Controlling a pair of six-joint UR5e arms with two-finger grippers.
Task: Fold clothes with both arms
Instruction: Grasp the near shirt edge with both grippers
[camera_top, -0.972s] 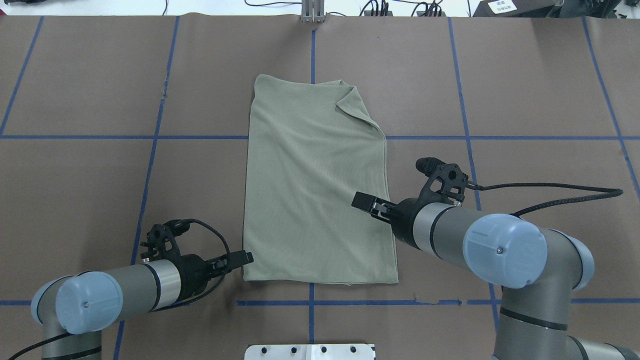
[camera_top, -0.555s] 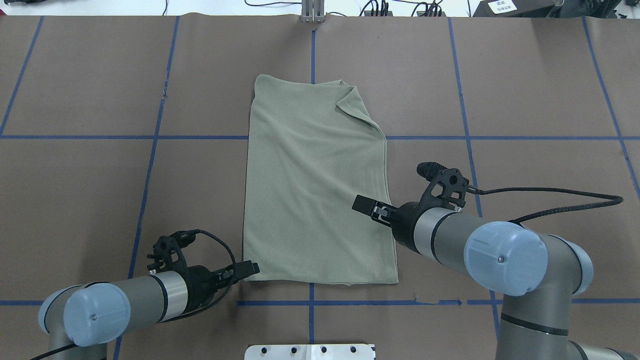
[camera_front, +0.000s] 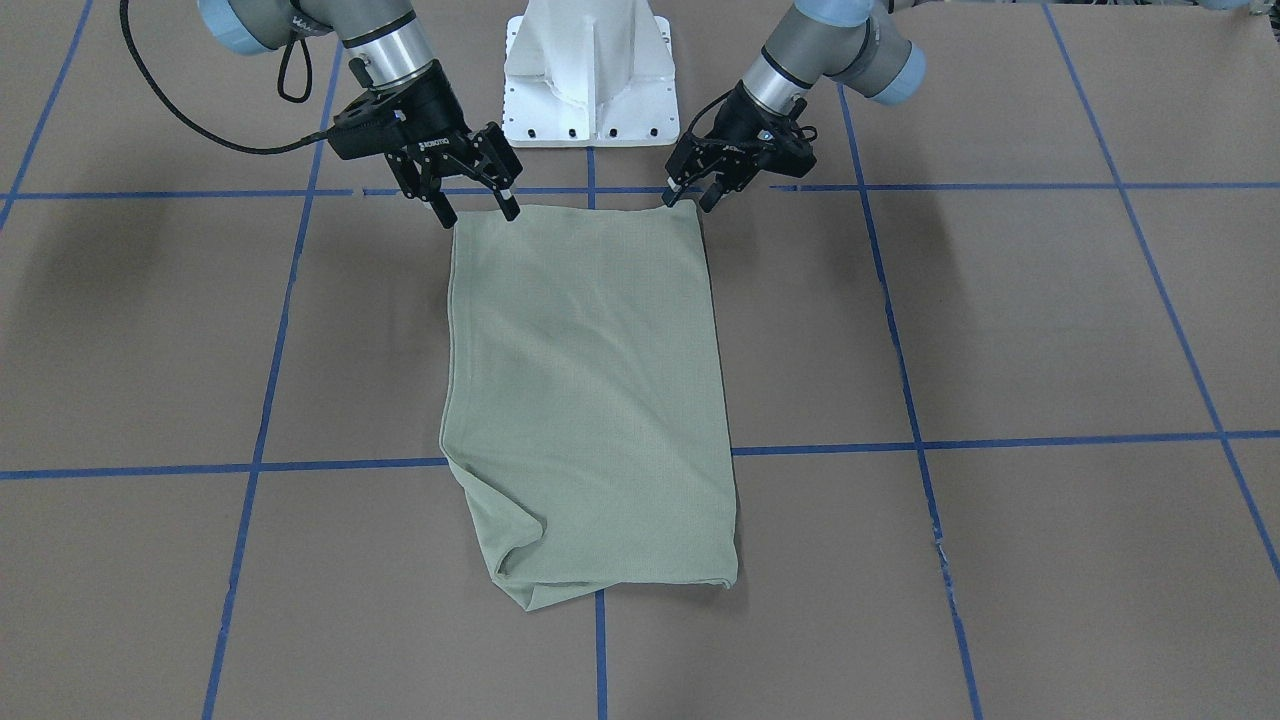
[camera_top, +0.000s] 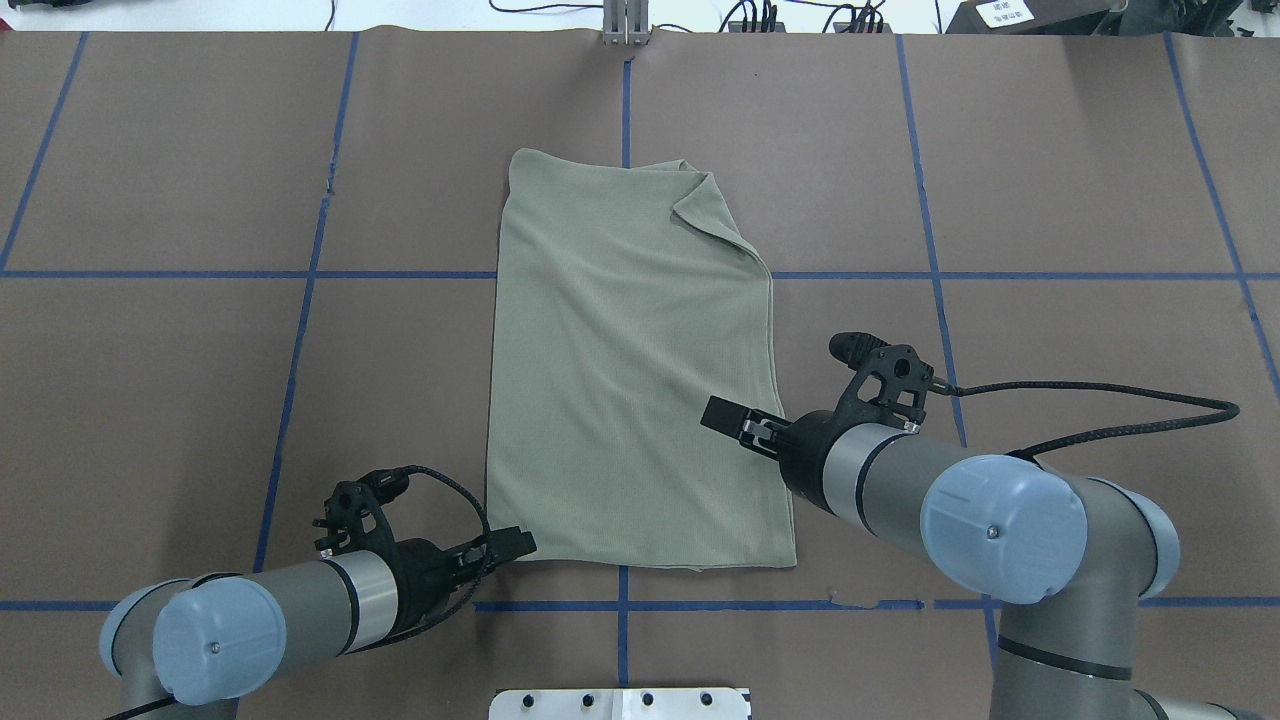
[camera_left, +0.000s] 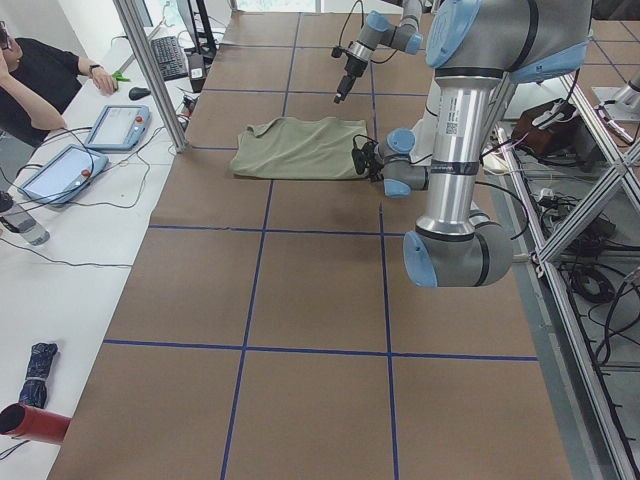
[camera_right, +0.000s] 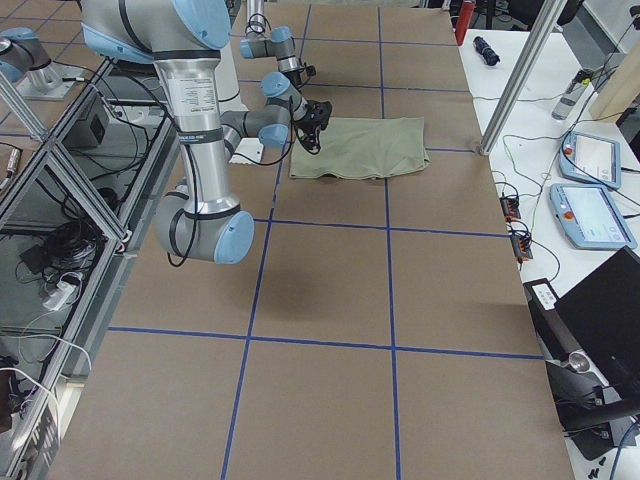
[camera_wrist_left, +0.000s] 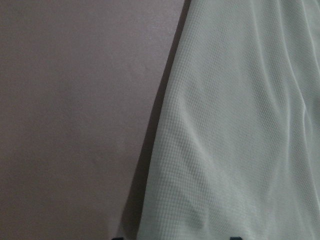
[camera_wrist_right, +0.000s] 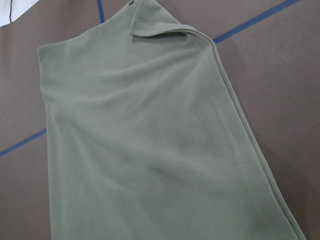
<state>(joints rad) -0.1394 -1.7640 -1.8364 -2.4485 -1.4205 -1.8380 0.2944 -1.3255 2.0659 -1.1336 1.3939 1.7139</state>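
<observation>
Brown bench carries the long-folded shirt at its middle, left fingers wide at its near corner, right fingers wide above its other edge, so I'd worry an uneven pinch grabs one layer and skews the fold.

The tabletop is covered in brown paper and marked into large squares by blue tape lines. One pale green shirt lies flat on it, midway between the end edges. The shirt is folded into a long rectangle, with one corner toward the far edge turned over.
</observation>
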